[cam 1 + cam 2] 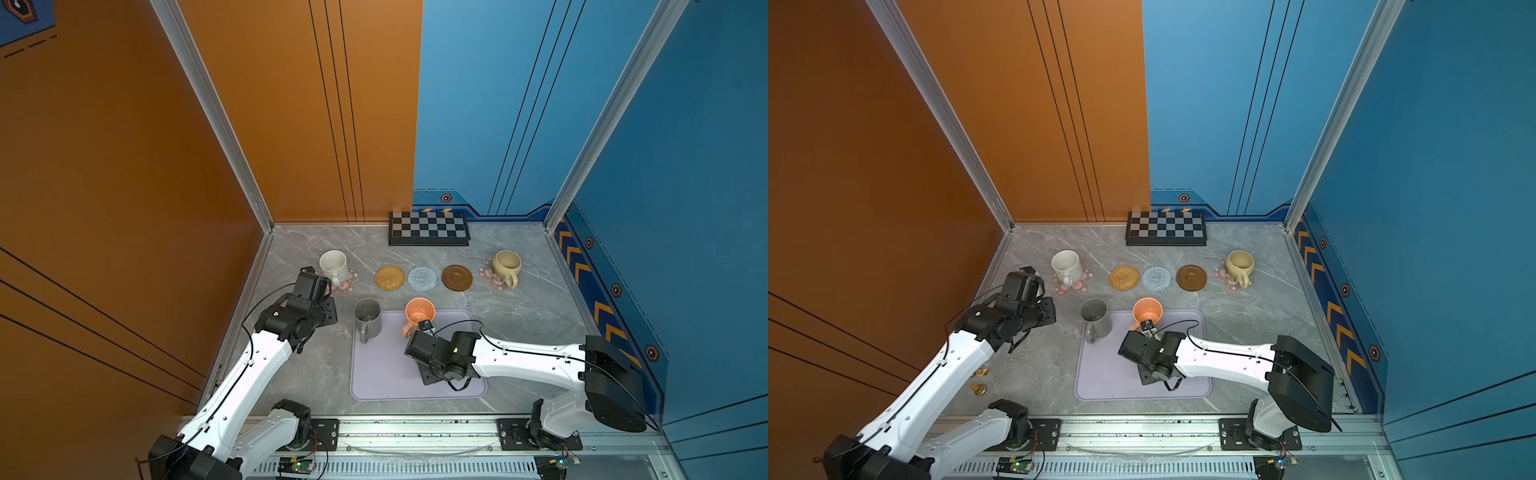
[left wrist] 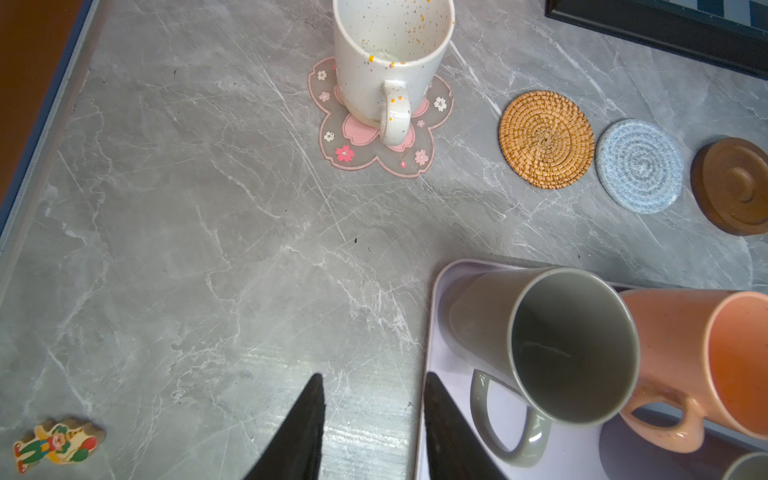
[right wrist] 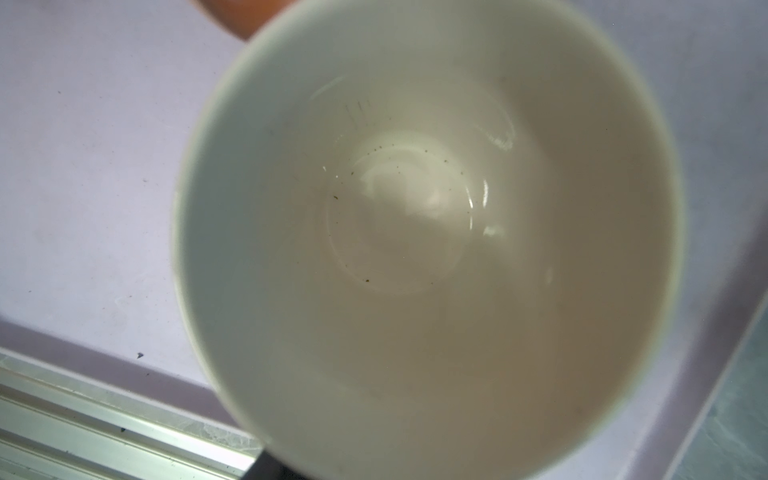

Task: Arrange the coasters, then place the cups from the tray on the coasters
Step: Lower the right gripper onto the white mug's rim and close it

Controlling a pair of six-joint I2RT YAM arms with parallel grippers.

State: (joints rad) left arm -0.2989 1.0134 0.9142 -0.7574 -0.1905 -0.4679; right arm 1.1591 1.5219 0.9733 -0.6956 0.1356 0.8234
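The round ceramic mug with cream inside [image 3: 415, 249] stands on the pale lavender rectangular tray [image 1: 374, 374], directly below the right gripper [image 1: 422, 340]; whether the claw is clamping it cannot be told.

This is a robotics lab test cell, staged as a tabletop rather than a real home. Bare aluminium posts [image 1: 208, 104] frame printed wall panels, an orange panel [image 1: 311, 104] and a blue panel [image 1: 478, 104], with yellow chevrons [image 1: 579, 270] low on the side wall. A left arm [image 1: 257, 361] and a right arm [image 1: 532, 357], both white and black, are bolted to a metal rail [image 1: 415, 432] along the front of a marble-patterned bench [image 1: 519, 324]. Loose black cables and a small circuit board [image 1: 297, 463] with a green light sit in the open. Household props lie on the bench: a grey mug [image 1: 368, 318], a woven coaster [image 1: 389, 277], a lavender tray [image 1: 374, 374] and a checkerboard [image 1: 428, 228].
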